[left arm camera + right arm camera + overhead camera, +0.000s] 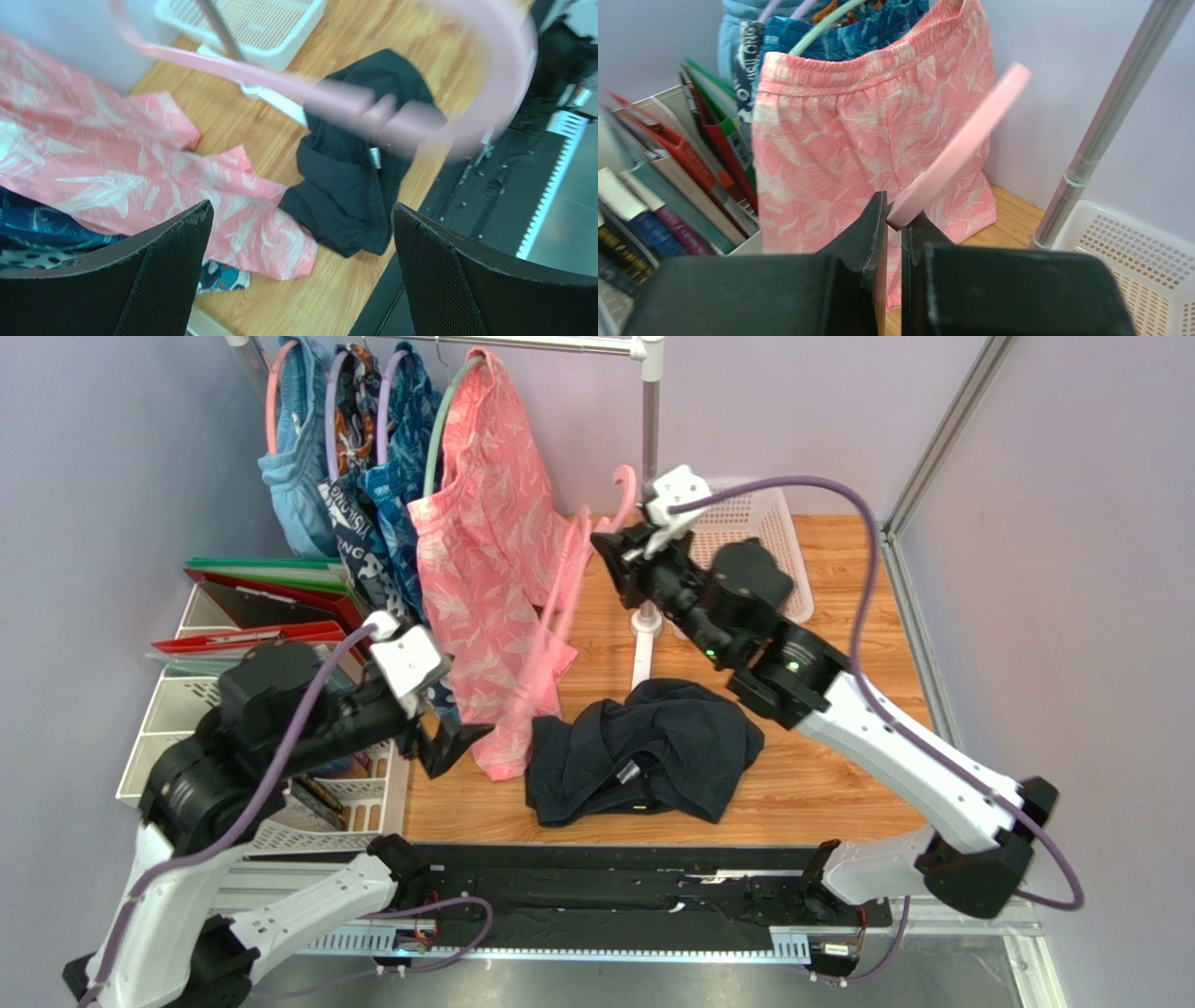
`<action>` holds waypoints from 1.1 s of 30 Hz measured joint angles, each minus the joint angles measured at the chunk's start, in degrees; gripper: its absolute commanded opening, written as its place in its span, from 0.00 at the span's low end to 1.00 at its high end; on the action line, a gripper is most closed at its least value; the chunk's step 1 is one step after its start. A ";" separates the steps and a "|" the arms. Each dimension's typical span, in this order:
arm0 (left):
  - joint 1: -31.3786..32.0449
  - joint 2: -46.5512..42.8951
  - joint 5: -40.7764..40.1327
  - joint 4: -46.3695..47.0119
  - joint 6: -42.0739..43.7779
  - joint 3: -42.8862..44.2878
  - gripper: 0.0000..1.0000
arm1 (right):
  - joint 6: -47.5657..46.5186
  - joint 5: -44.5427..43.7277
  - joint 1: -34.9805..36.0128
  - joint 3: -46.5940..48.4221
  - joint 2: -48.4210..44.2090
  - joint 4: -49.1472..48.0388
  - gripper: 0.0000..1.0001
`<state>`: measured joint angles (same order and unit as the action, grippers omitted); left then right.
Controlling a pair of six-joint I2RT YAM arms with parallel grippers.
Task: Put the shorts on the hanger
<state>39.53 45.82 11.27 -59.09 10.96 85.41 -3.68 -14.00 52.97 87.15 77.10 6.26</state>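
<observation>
The black shorts [645, 746] lie crumpled on the wooden table near its front edge. They also show in the left wrist view [358, 182]. My right gripper [617, 546] is shut on the pink hanger [567, 577] near its hook and holds it in the air, beside the pink leaf-print garment. In the right wrist view the hanger [962, 143] runs up from between the closed jaws of my right gripper [898, 210]. My left gripper [452, 745] is open and empty, left of the shorts. In its own view, my left gripper [302, 210] looks down at the shorts, with the blurred hanger [337, 98] crossing above.
The pink leaf-print garment [484, 546] and blue patterned garments [351, 448] hang from a rack whose pole [650, 406] stands at the back. A white basket [765, 532] sits back right. A file organiser with folders [239, 609] stands at the left.
</observation>
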 measured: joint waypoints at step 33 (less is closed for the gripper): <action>0.15 8.81 27.21 9.55 16.13 -10.34 0.89 | -23.98 53.64 -1.44 -11.15 -28.39 35.76 0.00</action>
<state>39.68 54.63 38.48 -49.54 27.09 75.07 -27.66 39.64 51.53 76.01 48.71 42.02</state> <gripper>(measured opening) 0.916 0.058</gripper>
